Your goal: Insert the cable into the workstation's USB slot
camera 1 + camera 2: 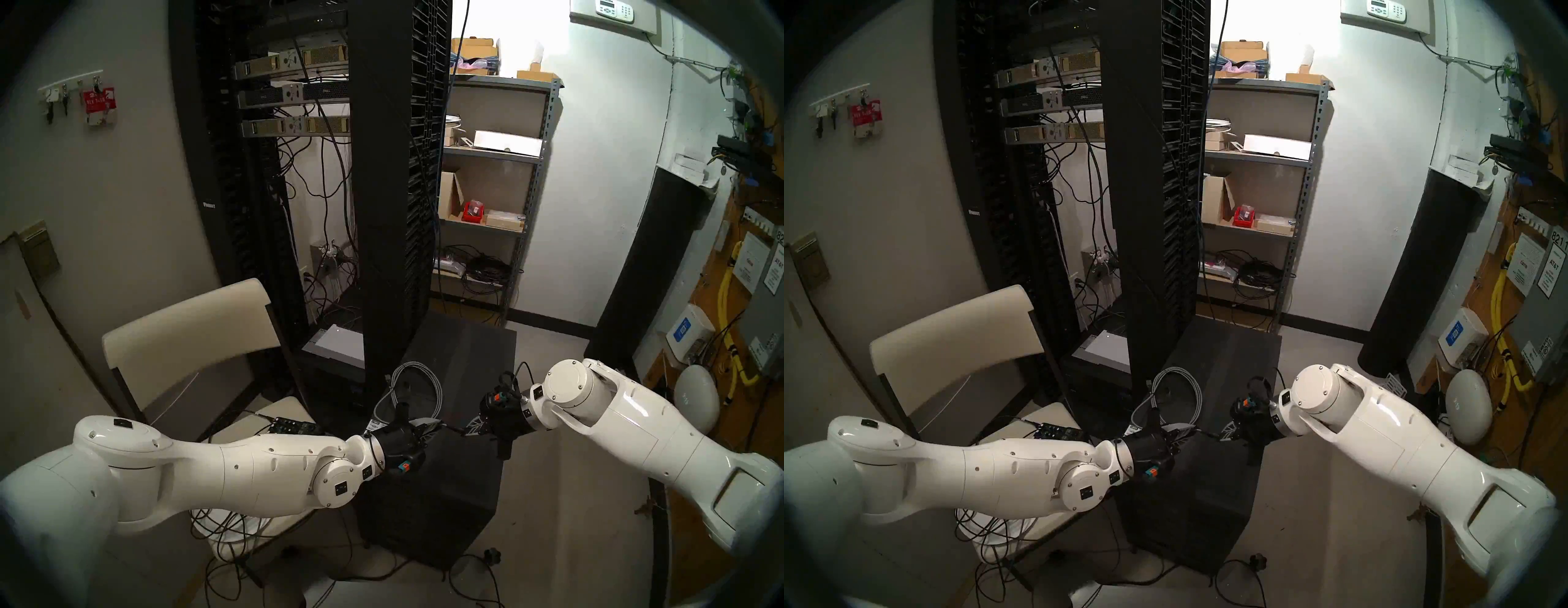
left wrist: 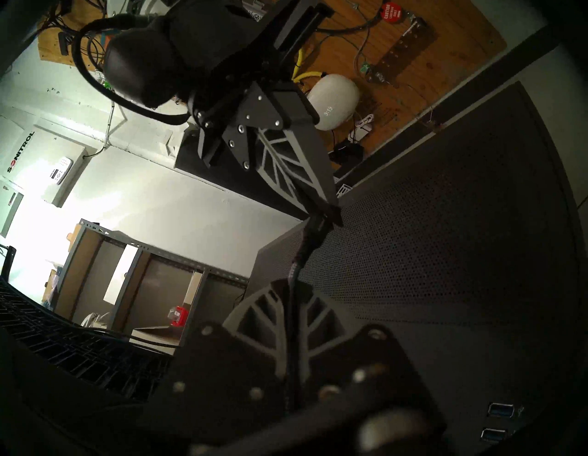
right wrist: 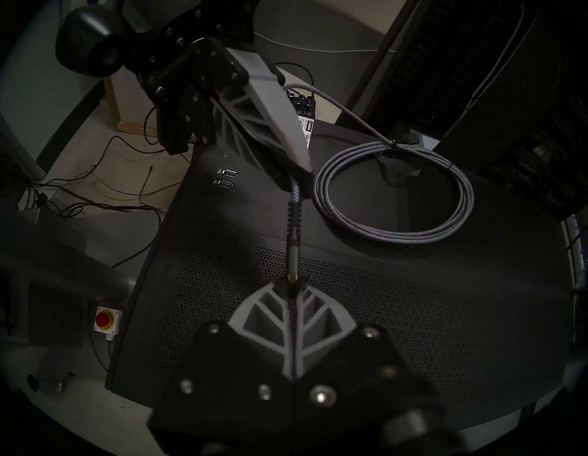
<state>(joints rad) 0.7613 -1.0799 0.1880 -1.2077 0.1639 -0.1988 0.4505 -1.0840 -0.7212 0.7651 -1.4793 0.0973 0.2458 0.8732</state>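
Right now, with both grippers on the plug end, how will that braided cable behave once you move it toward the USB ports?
The cable is probably floppy: its slack lies coiled on the workstation. The coil looks light and may drag. The ribbed plug end looks stiffer, spanning straight between left gripper and right gripper.

Coiled grey braided cable [image 3: 394, 194] atop black workstation [image 3: 413, 318].

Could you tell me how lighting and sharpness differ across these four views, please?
Head views: evenly lit, fisheye-bent server rack, dark rim. Left wrist: tilted, wall blown out by glare at left, near hardware of the left gripper out of focus. Right wrist: very dim, yet the cable and USB slots on the workstation stay readable; the right gripper base blurs.
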